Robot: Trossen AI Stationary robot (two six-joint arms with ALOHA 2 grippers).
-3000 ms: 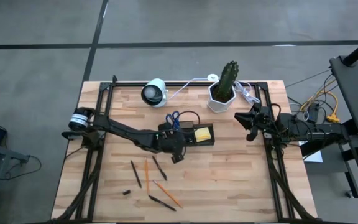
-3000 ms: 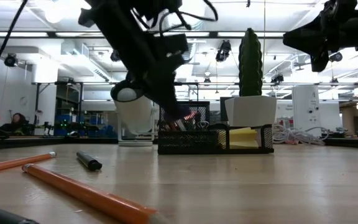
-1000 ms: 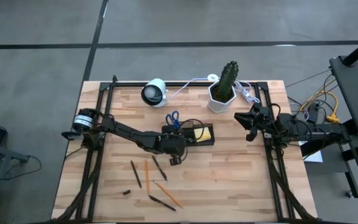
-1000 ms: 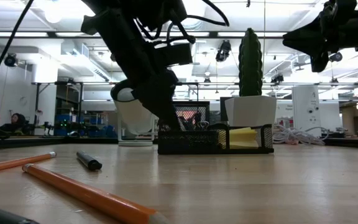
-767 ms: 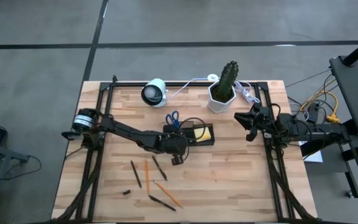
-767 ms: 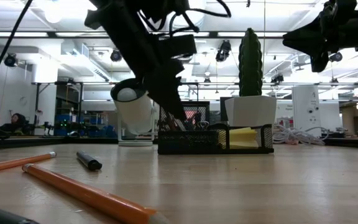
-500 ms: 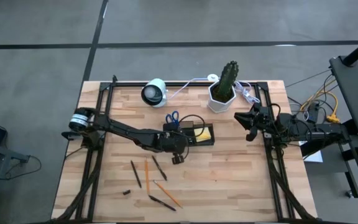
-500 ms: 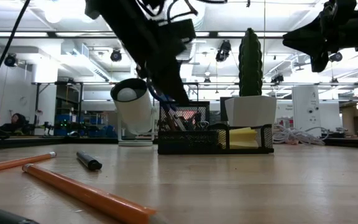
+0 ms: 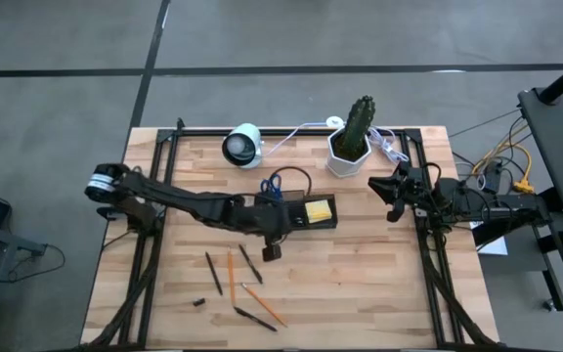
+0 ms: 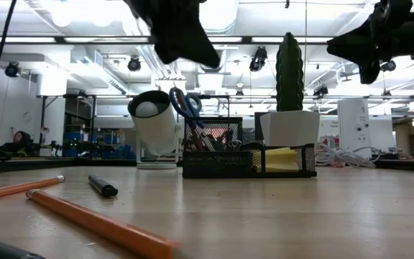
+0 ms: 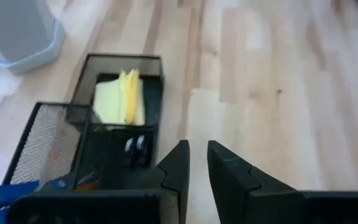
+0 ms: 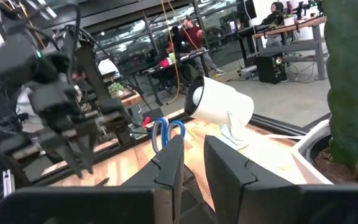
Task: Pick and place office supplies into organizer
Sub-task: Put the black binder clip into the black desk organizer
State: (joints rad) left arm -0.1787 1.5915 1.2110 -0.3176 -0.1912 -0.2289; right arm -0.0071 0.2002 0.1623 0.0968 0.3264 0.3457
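Note:
The black mesh organizer [image 9: 298, 211] stands mid-table, also in the low view [image 10: 249, 162]. The blue-handled scissors [image 10: 185, 105] stand in its left compartment, handles up. A yellow sticky-note pad [image 11: 120, 99] lies in its right end. Orange and black pencils [image 9: 231, 276] and a dark stub [image 9: 198, 302] lie on the table nearer the front. My left gripper [image 11: 197, 155] hovers above the table just in front of the organizer, slightly open and holding nothing. My right gripper [image 9: 391, 196] waits at the table's right edge, slightly open and holding nothing.
A white hexagonal pot with a cactus [image 9: 350, 145] and a white round device [image 9: 242, 145] stand behind the organizer. White cables [image 9: 389, 149] lie at the far right. In the low view an orange pencil [image 10: 95, 224] and a black pen [image 10: 103, 186] lie near the camera.
My left gripper has risen from the organizer's left end, where the scissors stand, and tipped toward level. It now hangs well above the table. The scissors have stayed upright in the organizer, and their handles now show free.

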